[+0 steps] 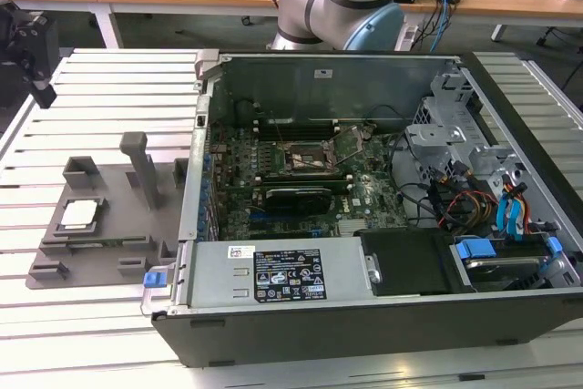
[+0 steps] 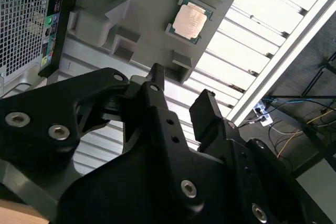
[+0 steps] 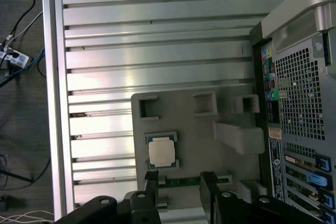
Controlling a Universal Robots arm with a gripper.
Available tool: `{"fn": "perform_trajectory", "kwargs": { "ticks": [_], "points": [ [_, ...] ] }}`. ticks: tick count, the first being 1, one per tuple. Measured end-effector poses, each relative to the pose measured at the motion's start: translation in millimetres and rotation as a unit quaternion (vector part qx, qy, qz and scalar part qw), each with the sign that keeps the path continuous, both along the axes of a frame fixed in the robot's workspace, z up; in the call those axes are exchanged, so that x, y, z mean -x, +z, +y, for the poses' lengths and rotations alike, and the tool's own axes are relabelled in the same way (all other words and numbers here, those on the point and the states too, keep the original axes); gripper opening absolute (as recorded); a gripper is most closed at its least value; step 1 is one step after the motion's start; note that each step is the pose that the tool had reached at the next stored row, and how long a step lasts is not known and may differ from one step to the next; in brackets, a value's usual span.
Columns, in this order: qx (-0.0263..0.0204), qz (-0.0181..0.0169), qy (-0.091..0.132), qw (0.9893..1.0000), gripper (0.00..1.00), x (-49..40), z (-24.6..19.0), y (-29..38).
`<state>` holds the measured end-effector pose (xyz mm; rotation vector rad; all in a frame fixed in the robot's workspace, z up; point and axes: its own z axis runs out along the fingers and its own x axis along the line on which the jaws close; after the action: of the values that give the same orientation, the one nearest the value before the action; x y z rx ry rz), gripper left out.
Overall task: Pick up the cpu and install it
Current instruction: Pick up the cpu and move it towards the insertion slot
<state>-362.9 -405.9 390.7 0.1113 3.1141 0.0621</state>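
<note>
The cpu (image 1: 77,214) is a small silvery square chip lying flat in a recess of the grey fixture tray (image 1: 123,198) at the exterior view's left. Both wrist views show the cpu (image 2: 190,21) (image 3: 161,151) in its tray pocket. My gripper (image 1: 38,79) hangs high above the slatted table at the exterior view's far left, well away from the chip. Its two black fingers (image 3: 152,184) stand apart with nothing between them, so the gripper (image 3: 179,181) (image 2: 181,85) is open. The dark square socket (image 1: 305,159) sits on the motherboard inside the open computer case (image 1: 364,289).
The fixture tray carries upright grey blocks (image 1: 138,166) near the chip. The case wall (image 1: 193,179) rises beside the tray. Drive bays and cables (image 1: 483,198) crowd the case at the exterior view's right. The arm's base (image 1: 342,6) stands behind the case. Slatted aluminium table (image 3: 157,35) surrounds the tray.
</note>
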Motion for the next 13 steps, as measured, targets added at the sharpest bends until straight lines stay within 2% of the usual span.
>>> {"fn": "perform_trajectory", "kwargs": {
  "ticks": [1,2,5,13],
  "points": [
    [0.0000,0.0000,0.000,1.0000,0.48,0.0,0.0,0.0],
    [0.0000,0.0000,0.000,1.0000,0.55,0.0,0.0,0.0],
    [0.0000,-0.0001,0.000,1.0000,0.55,-0.1,0.0,-0.8],
    [0.0000,0.0000,0.000,1.0000,0.55,0.0,0.0,-10.9]
  ]
}}
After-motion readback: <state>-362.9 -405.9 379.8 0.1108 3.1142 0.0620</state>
